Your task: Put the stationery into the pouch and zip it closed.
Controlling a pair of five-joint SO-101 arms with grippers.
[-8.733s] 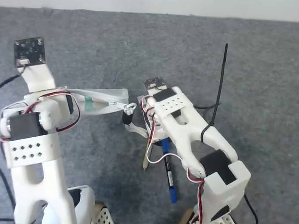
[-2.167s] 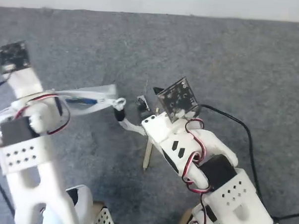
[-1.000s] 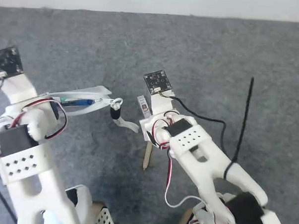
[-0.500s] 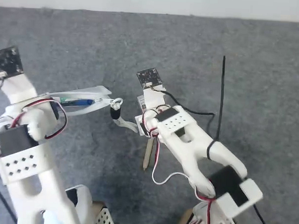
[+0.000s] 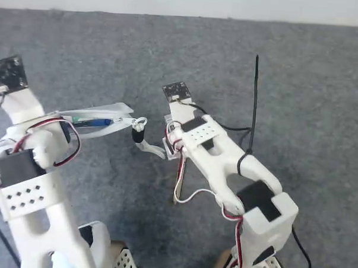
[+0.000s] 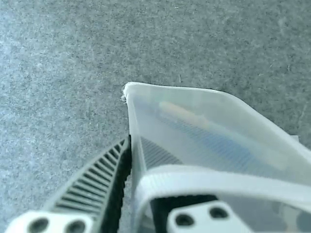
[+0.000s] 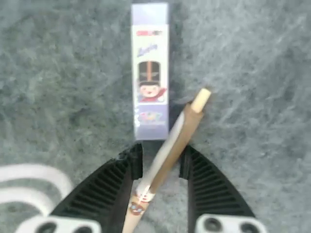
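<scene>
Right now the right gripper [image 7: 160,158] is hanging low over the mat [image 7: 252,68] with its jaws standing apart. A tan pen [image 7: 170,141] is lying slantwise in the gap between them, its pale end poking out past the fingertips and its barrel running back toward the palm. It is sitting close against one ribbed finger [image 7: 192,170], while a thin strip of mat is showing between it and the other, so nothing is being squeezed. An eraser [image 7: 150,73] in a printed sleeve is lying flat just beyond the fingertips, lengthwise in line with the gripper, its near end almost meeting one fingertip and sitting beside the pen's pale end; whether pen and eraser are touching I cannot tell.

Meanwhile the left gripper [image 6: 136,148] is pinching the pouch [image 6: 209,111] near a corner; one ribbed finger is pressing on the outside and the other is showing dimly through the plastic. The pouch is stretching away from those fingertips, and a blue pen [image 6: 214,141] is lying inside it. From the high view, the pouch's far end is pointing toward the right gripper but staying apart from it. The zip ring [image 5: 141,121] is hanging at that end, and a white strap [image 5: 150,147] is trailing from it over the mat, ending just beside the right gripper.
</scene>
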